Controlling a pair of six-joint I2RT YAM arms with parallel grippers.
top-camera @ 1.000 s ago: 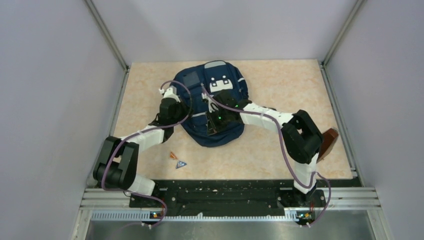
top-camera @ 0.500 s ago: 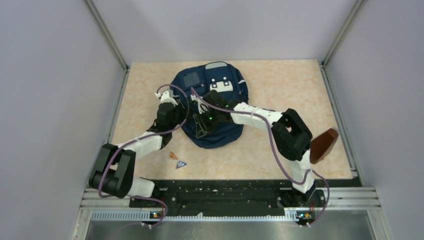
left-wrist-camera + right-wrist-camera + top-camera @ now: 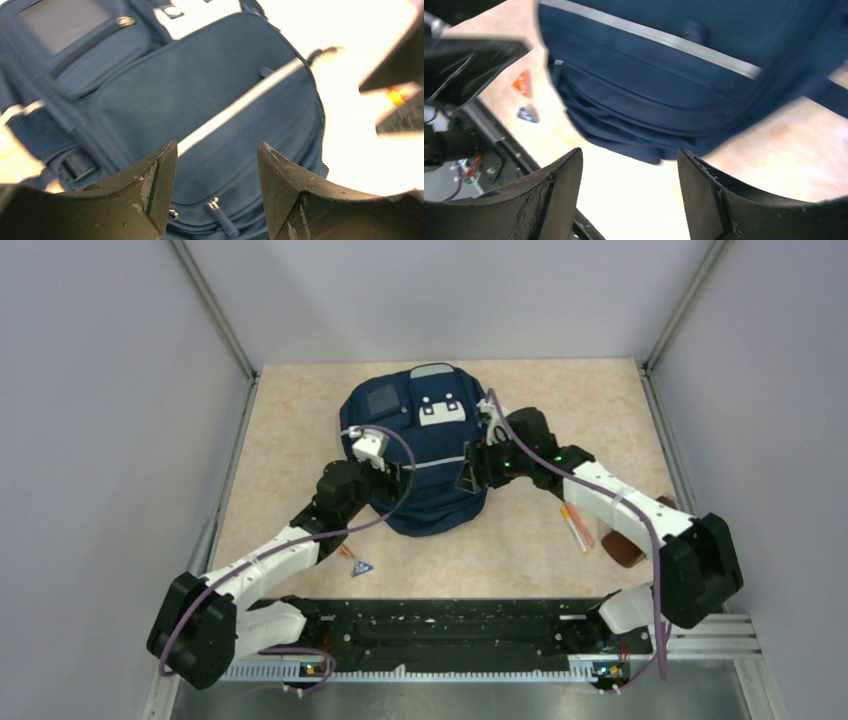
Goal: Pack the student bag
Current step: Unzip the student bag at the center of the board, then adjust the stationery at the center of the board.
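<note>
The student bag [image 3: 425,445] lies flat in the middle of the table, navy with a pale stripe and white patches near its top. My left gripper [image 3: 398,473] hovers over its left half, open and holding nothing. In the left wrist view the bag [image 3: 210,95] fills the frame, and a zipper pull [image 3: 222,221] shows between the spread fingers of the left gripper [image 3: 216,147]. My right gripper [image 3: 468,475] is at the bag's right edge, also open. In the right wrist view, the right gripper [image 3: 629,152] has bare table between its fingers, below the bag [image 3: 684,75].
An orange pen [image 3: 575,526] and a brown object [image 3: 628,546] lie on the table to the right, beside the right arm. Two small triangular pieces, one orange [image 3: 347,552] and one blue [image 3: 361,568], sit near the front edge. Metal rails edge the table.
Both grippers went from shut to open. The left gripper rose over the bag's left half; the right swung from the bag's middle to its right edge, and the right arm's elbow moved right.
</note>
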